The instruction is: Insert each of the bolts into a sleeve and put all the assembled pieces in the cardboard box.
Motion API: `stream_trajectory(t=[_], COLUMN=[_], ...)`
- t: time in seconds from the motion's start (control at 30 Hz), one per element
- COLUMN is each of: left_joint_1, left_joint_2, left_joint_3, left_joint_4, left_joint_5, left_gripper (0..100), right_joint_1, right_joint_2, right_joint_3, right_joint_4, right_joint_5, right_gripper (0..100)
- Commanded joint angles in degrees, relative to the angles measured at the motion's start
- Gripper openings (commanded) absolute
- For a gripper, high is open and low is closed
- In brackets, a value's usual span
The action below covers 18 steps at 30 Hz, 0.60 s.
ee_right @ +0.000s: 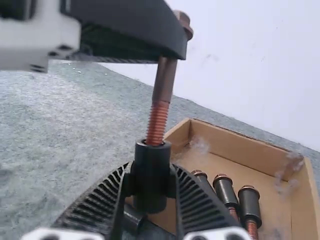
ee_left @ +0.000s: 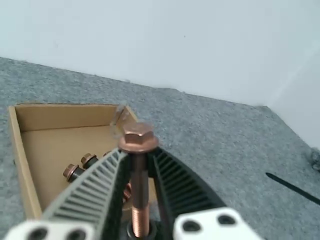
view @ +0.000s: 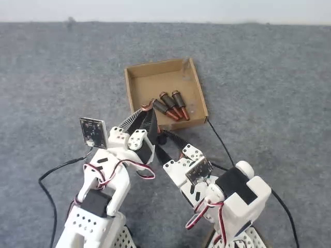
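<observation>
while the left hand [ee_left: 139, 157] is clamped on the shank of a copper-coloured bolt [ee_left: 138, 175], just under its hex head, the right hand [ee_right: 150, 182] is closed around a black sleeve [ee_right: 150, 162] and holds it upright beneath. in the right wrist view the bolt's threaded tip sits at the sleeve's mouth. whether it has entered or only touches the rim, i cannot tell. both parts hang above the grey surface [view: 269, 77], just beside the near wall of the cardboard box [view: 135, 88]. three assembled pieces [view: 170, 106] lie side by side in the box, towards its near right corner.

the step in hand looks like the insertion itself, and with three pieces boxed the task seems well along. the bolt seems to lean slightly against the sleeve's bore, so the two axes want lining up before any push. then the bolt should be fed slowly straight down the bore while the right hand keeps the sleeve firm. the left grip sits high on the shank, which leaves room for the thread to slide in before the fingers meet the sleeve's top. if the thread catches on the rim, easing back is better than forcing, since a sideways shove could twist the sleeve out of the ribbed fingers. once the head seats, one hand can let go and the other can carry the piece to the box.
</observation>
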Motion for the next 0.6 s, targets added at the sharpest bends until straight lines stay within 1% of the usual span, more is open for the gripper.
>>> stream_trajectory(t=[0.0, 0.17, 0.3, 0.57], left_joint_1=[0.00, 0.18, 0.26, 0.35], left_joint_2=[-0.53, -0.53, -0.53, -0.53], left_joint_3=[0.40, 0.40, 2.07, 5.23], left_joint_4=[-1.05, -0.97, -0.88, -0.97], left_joint_5=[-0.88, -0.79, -0.79, -0.88], left_gripper=[1, 1, 1, 1], right_joint_1=[-0.48, -0.13, 1.98, 2.24], right_joint_2=[-0.40, -0.40, -0.48, -0.84], right_joint_3=[0.00, -0.09, -0.97, -0.97], right_joint_4=[-0.13, -0.13, -0.13, -0.13], right_joint_5=[0.44, 0.44, 0.26, 0.26], right_gripper=[0.6, 0.6, 0.6, 0.6])
